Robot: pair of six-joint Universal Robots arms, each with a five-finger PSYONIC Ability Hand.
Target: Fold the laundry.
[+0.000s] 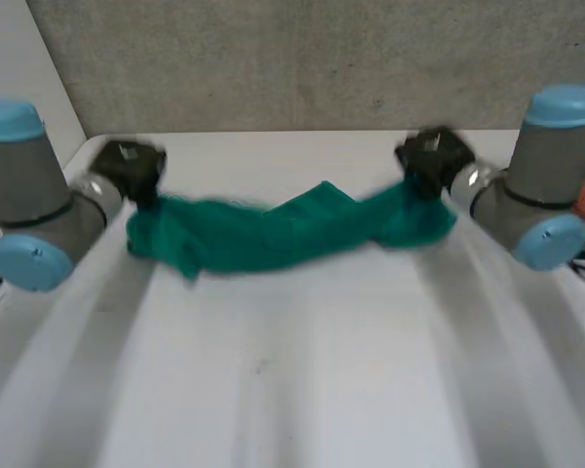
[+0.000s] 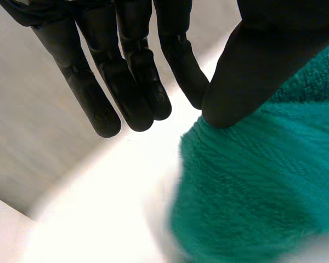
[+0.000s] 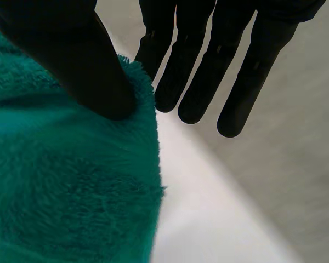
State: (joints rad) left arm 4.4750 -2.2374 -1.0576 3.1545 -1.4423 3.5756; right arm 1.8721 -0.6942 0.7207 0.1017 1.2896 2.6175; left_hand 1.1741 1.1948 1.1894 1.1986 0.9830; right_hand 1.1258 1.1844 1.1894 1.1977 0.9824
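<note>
**Towel strung between both hands, far side of bench**

The green towel (image 1: 273, 234) was found stretched as a bunched band between the left hand (image 1: 129, 168) and the right hand (image 1: 431, 161). It was positioned over the far part of the bench (image 1: 292, 390), near the grey wall (image 1: 292, 58).

Grip, left wrist view: the towel's edge was pinched under the thumb (image 2: 247, 71) against the nearest finger. The other fingers (image 2: 131, 82) were kept straight and clear of the cloth.

Grip, right wrist view: the mirror case. A corner was clamped under the thumb (image 3: 71, 55), and the remaining fingers (image 3: 203, 71) were extended off the cloth.

Reasoning (judged, not seen): one end was taken per hand and the hands were held well apart, probably so the cloth could be pulled out and laid flat before any fold.

Look of the cloth: plush, deep green, rope-like rather than flat. It was humped near the middle, with a loose lobe hanging by the left hand. No clean fold was visible. Contact with the bench could not be told.
</note>
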